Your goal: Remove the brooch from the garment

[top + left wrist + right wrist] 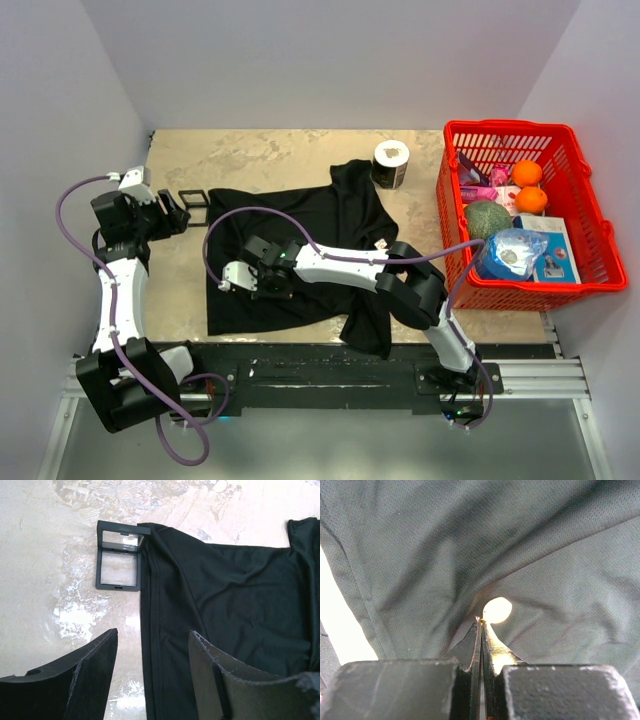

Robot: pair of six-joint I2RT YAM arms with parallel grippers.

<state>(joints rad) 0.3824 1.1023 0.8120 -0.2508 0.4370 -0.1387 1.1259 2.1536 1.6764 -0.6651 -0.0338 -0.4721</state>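
Observation:
The black T-shirt garment (330, 215) lies spread on the table and fills the right wrist view (420, 540). The brooch (497, 610) is a bright pale-golden oval on the cloth. My right gripper (481, 622) is shut, its tips pinching the brooch's lower left edge, and the cloth creases radiate from there. In the top view the right gripper (240, 278) is over the shirt's left part and hides the brooch. My left gripper (152, 645) is open and empty above the bare table left of the shirt; in the top view it (178, 215) is at the table's left.
A black square open frame (119, 555) lies on the table touching the shirt's left edge. A toilet roll (391, 163) stands behind the shirt. A red basket (455, 200) with oranges and packets is at the right. The shirt's white-and-red label (381, 243) shows near the right arm.

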